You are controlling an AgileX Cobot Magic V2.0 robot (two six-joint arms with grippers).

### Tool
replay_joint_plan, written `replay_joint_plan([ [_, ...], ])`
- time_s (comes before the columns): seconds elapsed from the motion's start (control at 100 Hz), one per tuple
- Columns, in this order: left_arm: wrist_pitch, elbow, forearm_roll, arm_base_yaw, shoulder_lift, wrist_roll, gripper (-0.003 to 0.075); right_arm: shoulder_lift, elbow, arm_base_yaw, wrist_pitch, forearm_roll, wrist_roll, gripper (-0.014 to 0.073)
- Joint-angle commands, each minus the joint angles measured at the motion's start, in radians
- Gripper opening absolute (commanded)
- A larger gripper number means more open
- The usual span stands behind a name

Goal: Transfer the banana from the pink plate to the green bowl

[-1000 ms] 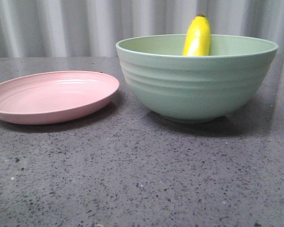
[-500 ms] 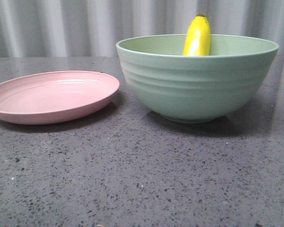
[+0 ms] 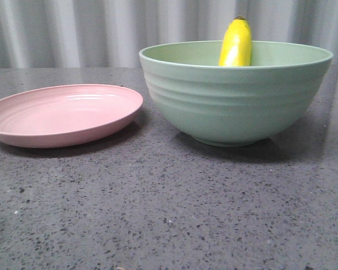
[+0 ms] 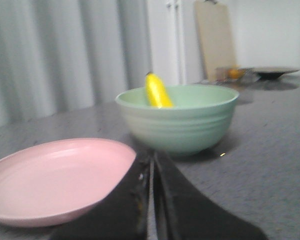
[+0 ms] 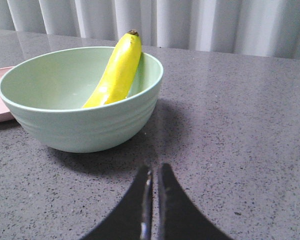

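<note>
The yellow banana (image 3: 235, 44) stands tilted inside the green bowl (image 3: 234, 101), leaning on its far wall with the dark tip above the rim. It also shows in the right wrist view (image 5: 116, 70) and the left wrist view (image 4: 157, 91). The pink plate (image 3: 59, 115) lies empty to the left of the bowl. My left gripper (image 4: 152, 162) is shut and empty, low over the table, beside the plate (image 4: 55, 175) and short of the bowl (image 4: 180, 117). My right gripper (image 5: 153, 172) is shut and empty, over bare table short of the bowl (image 5: 80, 97). Only a dark bit of a gripper shows in the front view, at the lower left edge.
The grey speckled table (image 3: 169, 214) carries both dishes. A pale curtain (image 3: 73, 31) hangs behind it. In the left wrist view a dark dish (image 4: 275, 73) and a small container with something orange (image 4: 233, 74) stand far off, with a tan board (image 4: 215, 37) leaning on the wall.
The view has shifted very slightly; the bowl and plate appear a touch further right. The banana stays in the bowl.
</note>
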Motion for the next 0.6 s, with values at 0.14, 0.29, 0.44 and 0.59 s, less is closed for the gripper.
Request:
replay_joint_plan([
  [0.14, -0.007, 0.009, 0.005, 0.298, 0.010, -0.002, -0.0020, -0.017, -0.025, -0.004, -0.070, -0.012, -0.005, -0.0064],
  [0.29, 0.074, 0.009, 0.005, 0.465, 0.010, -0.002, -0.0020, -0.017, -0.025, -0.004, -0.070, -0.012, -0.005, -0.0064],
  [0.44, 0.178, 0.009, 0.005, 0.617, 0.006, -0.002, -0.0020, -0.017, -0.025, -0.004, -0.070, -0.012, -0.005, -0.0064],
  [0.59, 0.310, 0.011, 0.003, 0.698, -0.043, -0.002, -0.0020, -0.017, -0.025, -0.004, -0.070, -0.012, -0.005, -0.0064],
])
